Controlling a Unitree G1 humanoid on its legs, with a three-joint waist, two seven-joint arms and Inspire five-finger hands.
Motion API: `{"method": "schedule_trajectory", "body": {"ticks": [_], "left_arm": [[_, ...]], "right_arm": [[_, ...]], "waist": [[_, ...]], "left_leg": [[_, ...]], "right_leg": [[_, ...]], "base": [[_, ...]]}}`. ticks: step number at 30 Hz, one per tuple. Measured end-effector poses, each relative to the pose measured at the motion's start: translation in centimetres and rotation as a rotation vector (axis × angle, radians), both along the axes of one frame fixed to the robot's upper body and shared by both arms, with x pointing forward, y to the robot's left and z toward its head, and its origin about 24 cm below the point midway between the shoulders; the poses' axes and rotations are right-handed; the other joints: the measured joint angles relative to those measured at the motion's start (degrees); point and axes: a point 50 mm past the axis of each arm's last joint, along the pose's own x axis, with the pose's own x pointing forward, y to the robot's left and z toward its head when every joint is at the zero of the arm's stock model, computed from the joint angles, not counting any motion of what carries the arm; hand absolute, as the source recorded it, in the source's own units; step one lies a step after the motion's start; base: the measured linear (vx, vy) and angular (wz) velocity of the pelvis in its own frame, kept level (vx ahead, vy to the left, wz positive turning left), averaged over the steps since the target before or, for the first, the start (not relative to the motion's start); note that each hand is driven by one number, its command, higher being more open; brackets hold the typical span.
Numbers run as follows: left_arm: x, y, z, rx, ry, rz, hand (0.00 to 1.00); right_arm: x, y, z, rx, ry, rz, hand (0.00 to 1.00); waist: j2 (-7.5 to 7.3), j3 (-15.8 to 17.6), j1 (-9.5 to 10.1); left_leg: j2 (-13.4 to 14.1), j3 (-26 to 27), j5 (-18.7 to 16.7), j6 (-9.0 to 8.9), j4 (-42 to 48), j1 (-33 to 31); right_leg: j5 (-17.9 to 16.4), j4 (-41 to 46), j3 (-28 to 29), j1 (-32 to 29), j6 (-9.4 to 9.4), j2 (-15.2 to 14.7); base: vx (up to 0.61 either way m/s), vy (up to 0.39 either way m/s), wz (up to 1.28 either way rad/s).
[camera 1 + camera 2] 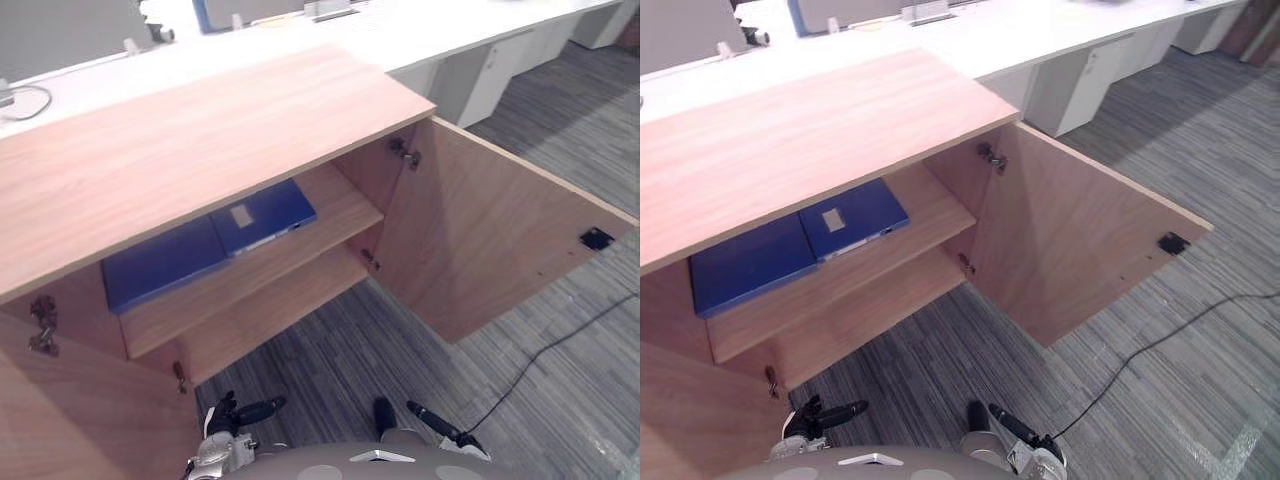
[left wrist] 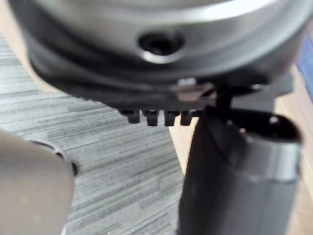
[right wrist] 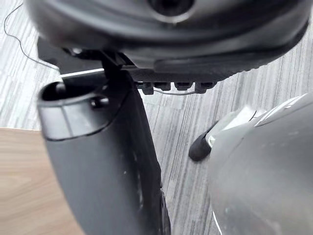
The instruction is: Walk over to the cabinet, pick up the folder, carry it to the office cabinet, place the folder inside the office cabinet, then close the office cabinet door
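Note:
A blue folder [image 1: 265,215] with a pale label lies flat on the upper shelf [image 1: 345,205] inside the open wooden cabinet [image 1: 200,140]. It partly overlaps a second flat blue folder [image 1: 155,268] to its left. Both cabinet doors stand open: the right door [image 1: 500,240] swings out over the floor and the left door [image 1: 80,410] fills the lower left. My left hand [image 1: 238,412] and right hand [image 1: 432,420] hang low near my body, well short of the shelf. Both are empty with relaxed fingers. The left thumb [image 2: 234,171] and right thumb [image 3: 98,147] stick out straight.
A lower shelf [image 1: 285,300] sits under the folders. The right door carries a small black handle [image 1: 597,238] at its outer edge. Long white desks [image 1: 450,40] run behind the cabinet. Grey carpet [image 1: 400,340] lies between me and the cabinet.

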Motion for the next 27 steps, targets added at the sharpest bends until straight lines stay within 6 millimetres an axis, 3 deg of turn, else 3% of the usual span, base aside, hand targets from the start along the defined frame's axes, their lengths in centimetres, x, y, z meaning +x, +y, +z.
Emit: {"method": "schedule_trajectory", "body": {"ticks": [3, 4, 6, 7, 8, 9, 10, 11, 12, 14, 15, 16, 17, 18, 20, 21, 24, 27], "left_arm": [[0.1, 0.0, 0.0, -0.008, -0.011, 0.036, 1.0], [0.1, 0.0, 0.1, -0.014, -0.016, 0.051, 1.0], [0.2, 0.0, 0.1, -0.019, -0.023, 0.078, 1.0], [-0.4, 0.5, 0.1, -0.028, -0.025, 0.154, 1.0], [-0.4, 0.6, 0.1, -0.028, -0.024, 0.169, 1.0], [-0.9, 0.2, -0.1, -0.045, -0.004, 0.193, 1.0], [-1.1, -0.1, -0.2, -0.057, 0.009, 0.187, 1.0], [-1.1, 0.0, -0.2, -0.06, 0.009, 0.186, 1.0], [-1.2, 0.2, -0.2, -0.057, 0.01, 0.188, 1.0], [-1.2, 1.1, -0.2, -0.043, 0.016, 0.189, 1.0], [-1.2, 1.7, -0.1, -0.026, 0.011, 0.192, 1.0], [-1.3, 2.3, 0.0, -0.011, 0.013, 0.189, 1.0], [-1.9, 3.4, 0.1, 0.034, 0.036, 0.176, 1.0], [-2.9, 4.4, 0.2, 0.066, 0.058, 0.186, 1.0], [-3.5, 4.8, 0.1, 0.08, 0.089, 0.194, 1.0], [-3.8, 4.3, -0.1, 0.064, 0.104, 0.203, 1.0], [-3.8, 4.0, -0.1, 0.049, 0.094, 0.25, 1.0], [-3.8, 4.1, -0.1, 0.049, 0.09, 0.263, 1.0]], "right_arm": [[0.3, -0.1, 0.2, -0.008, -0.026, 0.024, 1.0], [0.4, -0.1, 0.2, -0.009, -0.036, 0.023, 1.0], [0.5, -0.6, 0.5, -0.016, -0.064, 0.009, 1.0], [-2.4, -0.9, 0.1, -0.009, -0.012, -0.081, 1.0], [-3.0, -0.9, 0.0, -0.005, 0.0, -0.102, 1.0], [-3.9, -1.4, 0.0, -0.014, 0.022, -0.123, 1.0], [-4.6, -1.4, -0.1, -0.005, 0.048, -0.148, 1.0], [-4.6, -1.2, -0.3, 0.011, 0.059, -0.166, 1.0], [-4.6, -1.3, -0.3, 0.014, 0.064, -0.163, 1.0], [-4.0, -1.5, -0.3, 0.01, 0.083, -0.112, 1.0], [-3.8, -1.2, -0.4, 0.02, 0.09, -0.101, 1.0], [-3.5, -1.0, -0.4, 0.025, 0.087, -0.087, 1.0], [-3.8, -0.8, -0.5, 0.031, 0.093, -0.111, 1.0], [-4.1, -0.5, -0.6, 0.035, 0.106, -0.073, 1.0], [-3.5, 0.2, -0.7, 0.058, 0.09, -0.03, 1.0], [-3.2, -0.3, -0.6, 0.052, 0.079, -0.022, 1.0], [-3.2, -0.7, -0.5, 0.041, 0.078, -0.02, 1.0], [-3.5, -0.5, -0.6, 0.047, 0.09, -0.02, 1.0]], "waist": [[0.01, 1.3, 0.03], [0.71, 1.7, 0.1], [1.2, 2.6, 0.05], [0.27, 2.4, 0.42], [-0.21, 2.1, 0.3], [1.18, 1.6, 0.3], [1.84, 1.3, 0.11], [1.77, 1.3, 0.26], [1.68, 1.3, 0.3], [1.65, 1.4, 1.24], [0.51, 2.0, 1.51], [0.48, 2.4, 1.22], [-1.14, 1.8, -0.01], [-2.84, 0.8, 0.46], [-3.12, 0.7, 0.78], [-2.34, 0.7, 0.69], [-1.77, 0.2, 0.16], [-2.1, -0.2, 0.17]], "left_leg": [[0.7, 3.1, -0.5, 0.58, 0.0, 1.5], [1.6, 4.7, -0.8, 0.74, 0.8, 1.5], [3.8, 6.9, -0.9, 0.59, 1.2, 2.7], [7.7, 10.6, -0.7, -2.57, 1.5, 5.7], [7.8, 10.4, -0.8, -3.53, 1.2, 5.6], [8.7, 10.0, -0.7, -3.57, -0.8, 5.4], [8.0, 7.9, -0.2, -3.19, -3.6, 5.5], [6.7, 5.6, 0.9, -1.95, -5.6, 5.4], [6.7, 5.4, 1.2, -1.44, -5.8, 5.2], [8.7, 7.5, 1.6, -1.0, -4.5, 3.2], [9.6, 9.9, 1.6, -1.32, -3.8, 3.1], [10.2, 10.7, 1.4, -1.75, -3.4, 2.4], [12.1, 11.4, 1.8, -4.69, -2.4, 1.5], [12.2, 12.0, 1.9, -5.01, -2.1, 1.4], [13.5, 12.3, 2.4, -5.72, -0.9, 1.2], [14.4, 12.0, 2.9, -5.91, 0.0, 1.2], [14.8, 11.1, 5.9, -7.13, -1.0, 1.5], [14.3, 10.5, 7.7, -7.47, -1.5, 1.5]], "right_leg": [[-0.2, 2.7, -1.6, -0.9, -0.1, 0.4], [-1.6, 4.4, -7.1, -1.7, -1.89, 0.0], [-5.4, 12.5, -21.0, -2.8, -7.04, -4.0], [-10.9, 25.2, -33.8, -0.8, -6.69, -11.5], [-11.4, 24.3, -35.1, -0.3, -6.99, -10.2], [-11.4, 20.7, -35.8, 0.1, -6.89, -7.5], [-11.3, 18.4, -35.6, 0.0, -6.72, -6.0], [-10.2, 16.2, -34.3, -0.7, -5.35, -4.3], [-9.2, 14.2, -33.8, -0.7, -5.39, -3.2], [-2.2, 5.6, -32.7, -0.9, -6.75, 1.6], [-0.5, 3.5, -33.2, -1.0, -6.89, 2.4], [-1.5, 3.6, -33.2, -1.6, -7.41, 2.3], [-10.5, 18.2, -39.5, -3.8, -5.62, -4.1], [-7.8, 14.6, -38.6, -2.5, -2.64, -4.7], [-7.8, 8.8, -38.1, -0.1, -2.64, -1.4], [-7.2, 6.3, -38.1, 1.2, -2.84, 0.1], [-5.3, 0.1, -38.2, 4.1, -3.08, 2.3], [-4.7, -2.1, -38.2, 4.8, -3.5, 2.8]], "base": [[-0.1, -0.04, -0.43], [-0.1, -0.077, -0.41], [0.1, -0.183, -0.7], [0.3, -0.364, -0.9], [0.31, -0.391, -1.01], [0.11, -0.204, -0.6], [0.06, -0.162, -0.73], [0.04, -0.139, -0.62], [-0.01, -0.107, -0.81], [-0.08, -0.112, -1.06], [-0.14, -0.075, -0.92], [-0.01, -0.085, -0.57], [0.11, -0.144, -0.38], [0.18, -0.169, -0.46], [0.11, -0.176, -0.41], [0.06, -0.149, -0.13], [0.02, -0.101, 0.0], [0.0, -0.016, 0.0]]}}
